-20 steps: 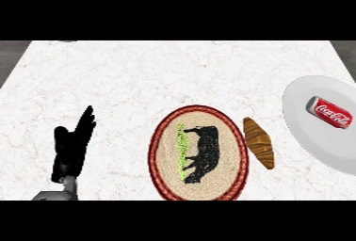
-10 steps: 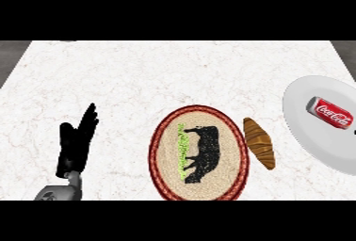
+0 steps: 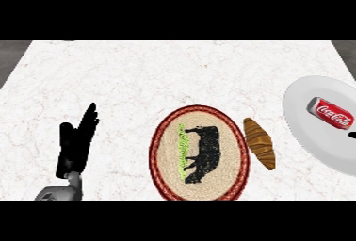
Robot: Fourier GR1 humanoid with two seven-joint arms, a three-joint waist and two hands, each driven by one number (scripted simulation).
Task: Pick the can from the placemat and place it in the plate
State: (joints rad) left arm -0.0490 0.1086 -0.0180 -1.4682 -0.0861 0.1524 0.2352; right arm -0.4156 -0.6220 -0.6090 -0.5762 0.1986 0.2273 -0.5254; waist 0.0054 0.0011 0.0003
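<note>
The red cola can (image 3: 332, 113) lies on its side on the white plate (image 3: 306, 123) at the right edge of the counter. The oval woven placemat (image 3: 227, 123), red-rimmed with a black cow picture, sits in the middle front with nothing on it. My left hand (image 3: 75, 143) rests open at the lower left, fingers straight and pointing up, far from the can. A small black tip (image 3: 351, 135) at the right edge, just below the can, may be my right hand. Too little of it shows to judge.
A brown croissant (image 3: 259, 143) lies between the placemat and the plate. The white marble counter (image 3: 153, 75) stretches bare across the back and left.
My left hand has drifted slightly up and to the right. The can, plate, placemat and croissant have stayed where they were.
</note>
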